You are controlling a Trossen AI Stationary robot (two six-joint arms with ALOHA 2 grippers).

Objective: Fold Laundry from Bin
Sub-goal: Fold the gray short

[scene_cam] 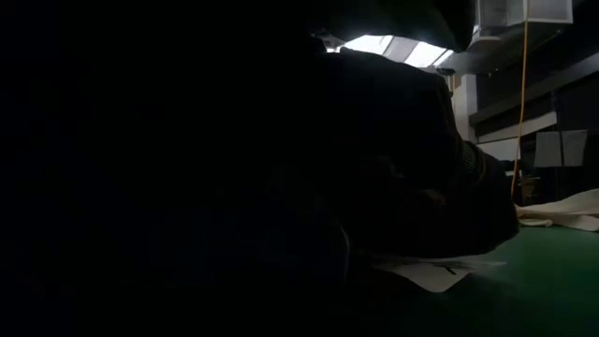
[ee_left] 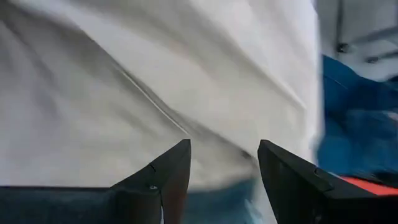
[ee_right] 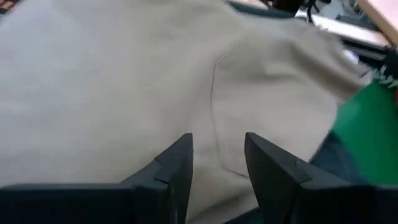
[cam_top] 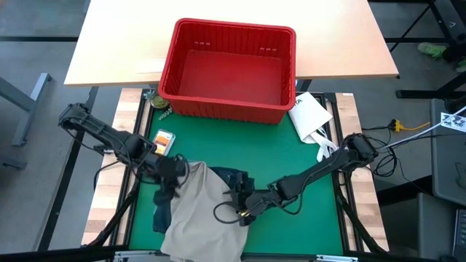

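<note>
Red bin (cam_top: 229, 69) empty at worktop (cam_top: 291, 164) rear. Khaki trousers (cam_top: 204, 211) spread up front for folding, over dark blue garment (cam_top: 162, 216). Left pincer (cam_top: 172, 172) fingers apart at trousers' edge; right pincer (cam_top: 241, 199) fingers apart, grasping nothing.

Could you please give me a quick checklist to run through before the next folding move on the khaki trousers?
1. Bin emptied: ok, only its red floor shows.
2. Khaki trousers flat on the green mat: not ok, still rumpled, hanging past the front edge.
3. Left hand free: ok, fingers apart at the trousers' left edge, nothing between them.
4. Right hand grip: cannot tell; fingers apart over khaki cloth.
5. Blue garment clear of the fold: not ok, partly under the trousers.
</note>
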